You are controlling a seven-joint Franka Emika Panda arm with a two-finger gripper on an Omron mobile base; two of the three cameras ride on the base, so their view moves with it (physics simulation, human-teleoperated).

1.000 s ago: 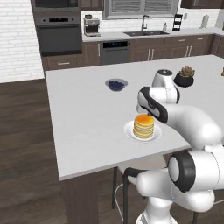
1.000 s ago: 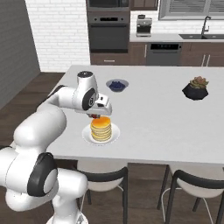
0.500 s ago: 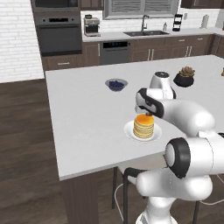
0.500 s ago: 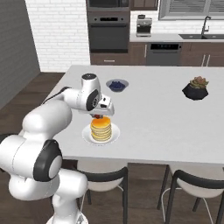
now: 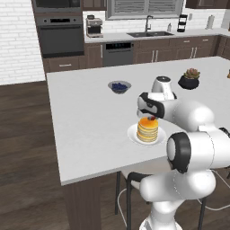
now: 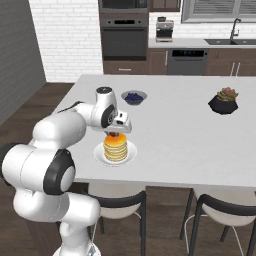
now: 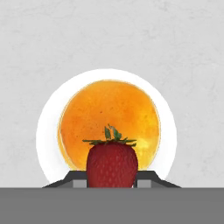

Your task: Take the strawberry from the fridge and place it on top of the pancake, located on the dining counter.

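The pancake (image 5: 148, 129) (image 6: 115, 147) is a golden stack with orange glaze on a white round plate (image 5: 132, 136) (image 6: 99, 156) near the front of the dining counter (image 5: 85, 117) (image 6: 180, 130). My gripper (image 5: 152, 117) (image 6: 115, 133) hangs just above the stack, shut on the strawberry (image 7: 112, 164). In the hand view the red fruit with its green leaves sits between the fingertips (image 7: 74, 178), over the near edge of the glazed pancake (image 7: 109, 118). From the base views the strawberry (image 5: 152, 118) shows as a small red spot at the stack's top.
A grey bowl of dark blue berries (image 5: 119, 86) (image 6: 133, 96) stands behind the plate. A dark pot with a succulent (image 5: 188, 79) (image 6: 223, 101) sits to the right. Stools (image 6: 215, 212) stand at the counter's front edge. The oven wall and sink worktop (image 5: 148, 33) lie beyond.
The gripper with the strawberry has drifted slightly and come lower toward the top of the pancake stack. Plate, bowl and plant have stayed put.
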